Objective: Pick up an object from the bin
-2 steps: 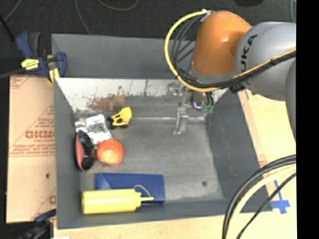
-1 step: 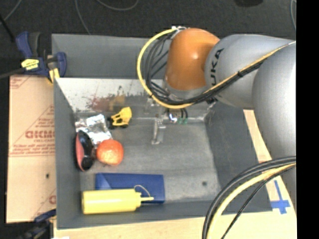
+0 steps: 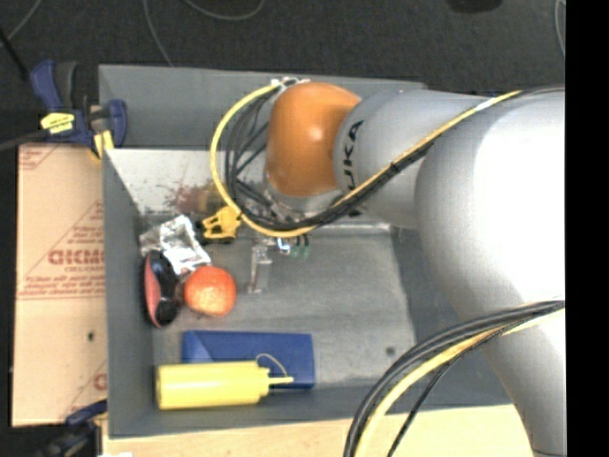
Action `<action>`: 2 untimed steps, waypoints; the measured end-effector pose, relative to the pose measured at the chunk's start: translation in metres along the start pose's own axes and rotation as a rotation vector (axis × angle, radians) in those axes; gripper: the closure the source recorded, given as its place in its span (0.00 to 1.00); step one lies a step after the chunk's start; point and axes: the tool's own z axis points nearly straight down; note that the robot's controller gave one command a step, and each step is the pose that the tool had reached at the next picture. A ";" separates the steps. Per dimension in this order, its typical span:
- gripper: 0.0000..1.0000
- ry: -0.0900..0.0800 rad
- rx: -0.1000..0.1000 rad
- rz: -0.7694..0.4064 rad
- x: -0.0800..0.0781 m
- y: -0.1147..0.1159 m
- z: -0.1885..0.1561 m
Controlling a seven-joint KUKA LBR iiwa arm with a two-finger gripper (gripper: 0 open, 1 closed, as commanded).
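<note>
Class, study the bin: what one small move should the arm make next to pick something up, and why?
Probably a short shift toward the view's left, bringing the gripper above the round orange-red ball. The gripper hangs over bare grey metal bin floor just right of that ball, its nearest thing; the blue rectangular box and yellow plastic squeeze bottle lie farther off.

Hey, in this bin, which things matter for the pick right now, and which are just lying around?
In play: tool; orange ball, nearest it; grey bin.
Lying about: blue box; yellow bottle; crumpled silver wrapper; red and black thing by the left wall.
</note>
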 end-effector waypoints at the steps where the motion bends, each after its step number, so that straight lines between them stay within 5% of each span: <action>1: 0.00 0.009 0.000 0.008 0.001 0.012 0.007; 2: 0.00 -0.002 0.004 -0.116 0.021 0.033 -0.056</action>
